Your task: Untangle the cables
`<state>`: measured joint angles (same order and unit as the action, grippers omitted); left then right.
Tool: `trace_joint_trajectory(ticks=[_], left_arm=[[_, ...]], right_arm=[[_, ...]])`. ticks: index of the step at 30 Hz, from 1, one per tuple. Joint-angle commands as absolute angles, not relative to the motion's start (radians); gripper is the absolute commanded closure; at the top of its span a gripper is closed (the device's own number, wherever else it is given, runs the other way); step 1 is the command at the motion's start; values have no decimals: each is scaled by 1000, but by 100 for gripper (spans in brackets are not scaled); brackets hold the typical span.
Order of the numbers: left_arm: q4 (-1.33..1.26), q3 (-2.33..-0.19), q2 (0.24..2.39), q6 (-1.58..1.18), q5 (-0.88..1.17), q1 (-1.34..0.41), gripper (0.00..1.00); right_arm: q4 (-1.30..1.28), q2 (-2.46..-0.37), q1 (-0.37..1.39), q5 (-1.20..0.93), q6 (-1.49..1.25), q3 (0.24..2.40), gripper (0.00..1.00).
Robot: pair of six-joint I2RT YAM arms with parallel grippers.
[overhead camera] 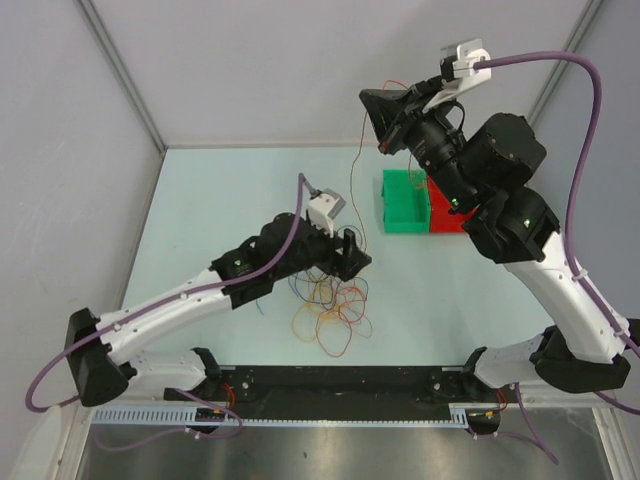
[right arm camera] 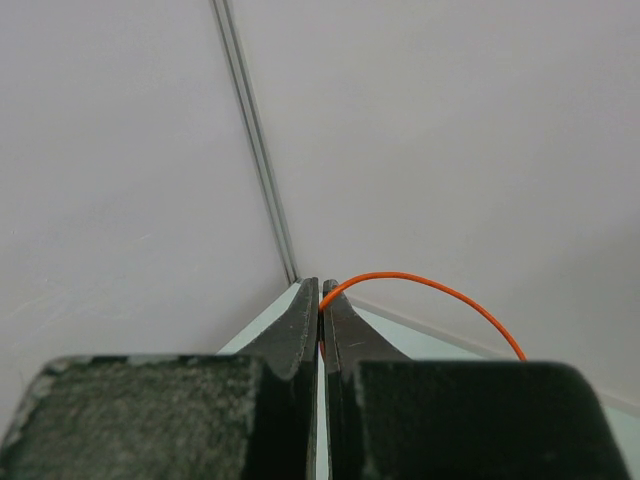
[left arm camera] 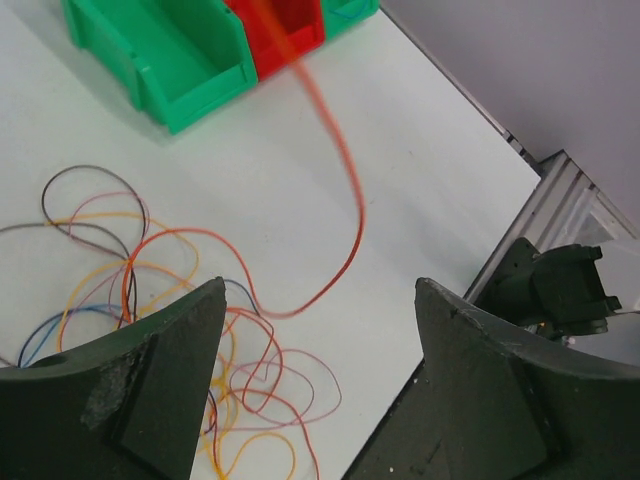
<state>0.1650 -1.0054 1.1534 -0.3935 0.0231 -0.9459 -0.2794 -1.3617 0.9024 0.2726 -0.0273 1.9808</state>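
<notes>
The cables (overhead camera: 332, 305) lie in a loose tangle of orange, red, blue and dark loops on the table in front of the left arm. My left gripper (overhead camera: 352, 255) hovers high above the tangle's far edge, open, with nothing between its fingers. In the left wrist view the loops (left arm camera: 150, 290) spread to the left of and between the open jaws (left arm camera: 318, 300). One orange-red cable (left arm camera: 345, 170) rises out of the pile. My right gripper (overhead camera: 372, 112) is raised high at the back, shut on that orange cable (right arm camera: 430, 285), which arcs off to the right from its fingertips (right arm camera: 321, 290).
A green bin (overhead camera: 405, 200) and a red bin (overhead camera: 445, 215) stand side by side at the back right, below the right arm. In the left wrist view they appear as the green bin (left arm camera: 150, 50) and red bin (left arm camera: 285, 30). The table's right edge (left arm camera: 500, 130) is close.
</notes>
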Motion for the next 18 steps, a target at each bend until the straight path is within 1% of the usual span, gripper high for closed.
trace_joint_trajectory(ticks=[1,3,4,5,7,8,10,13,14,16,17,18], left_arm=[[118,-1126,1267,-324,-86,-1017,21],[129,-1173,1317,-324,-133,-1029,40],[143,-1189,1339,-322,-141,-1038,48],[152,-1218,1379,-322,-152,-1043,68],[185,-1247,1403,-322,-175,-1060,97],[205,-1279,1417,-325,-190,-1066,100],[259,-1314,1417,-331,-209,-1074,100],[388,-1435,1399,-353,-207,-1074,100],[423,-1510,1396,-356,-193,-1074,100],[529,-1595,1391,-362,-173,-1074,100],[563,-1677,1391,-365,-166,-1072,100],[621,-1716,1393,-373,-160,-1074,100]], right_arm=[[-255,-1302,890,265,-35,1962,100],[-256,-1290,885,267,-35,1953,100],[-256,-1276,878,267,-35,1947,100],[-256,-1272,874,267,-37,1938,100],[-264,-1255,867,268,-37,1925,100],[-264,-1249,861,273,-38,1907,100],[-267,-1224,850,282,-40,1881,100],[-264,-1192,830,305,-58,1786,100],[-264,-1169,819,314,-75,1760,100],[-273,-1152,802,314,-110,1680,100],[-278,-1137,781,296,-132,1657,100],[-287,-1129,770,279,-181,1608,100]])
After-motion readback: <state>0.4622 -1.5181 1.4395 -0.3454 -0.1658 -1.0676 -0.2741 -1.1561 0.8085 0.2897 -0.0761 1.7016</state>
